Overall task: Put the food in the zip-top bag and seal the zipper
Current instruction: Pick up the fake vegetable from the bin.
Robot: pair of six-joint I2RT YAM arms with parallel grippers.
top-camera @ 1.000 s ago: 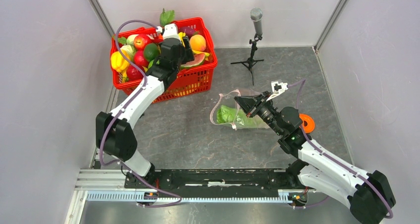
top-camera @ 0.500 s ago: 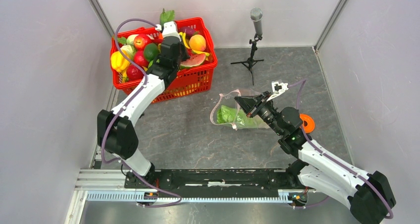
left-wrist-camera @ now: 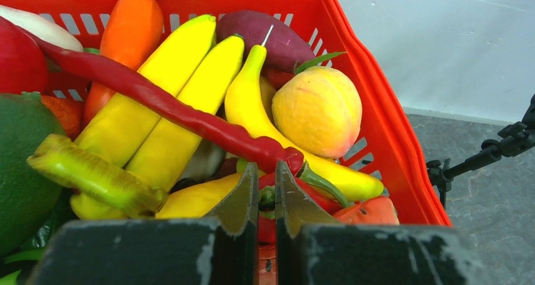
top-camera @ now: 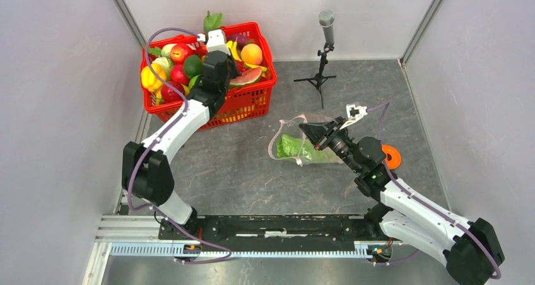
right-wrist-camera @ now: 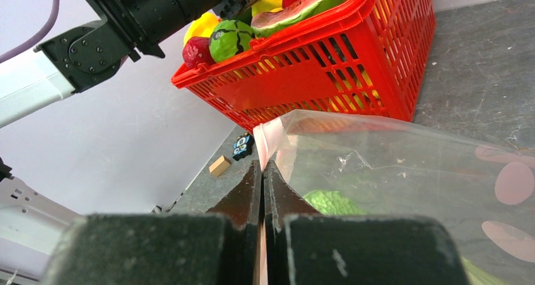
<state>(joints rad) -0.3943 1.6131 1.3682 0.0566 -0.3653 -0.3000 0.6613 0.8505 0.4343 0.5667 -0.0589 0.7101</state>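
One clear plastic bag (right-wrist-camera: 391,152), holding one green cabbage (top-camera: 291,147), is pinched by the right fingers (right-wrist-camera: 243,193). Over one red mesh basket (top-camera: 243,102), whether anything is gripped by the left fingers (left-wrist-camera: 238,200) cannot be told.

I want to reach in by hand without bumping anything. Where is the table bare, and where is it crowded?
Bare: the grey table between the red basket, the zip-top bag and the arm bases; also right of the microphone stand. Crowded: the heaped basket, and where the right gripper pinches the bag.
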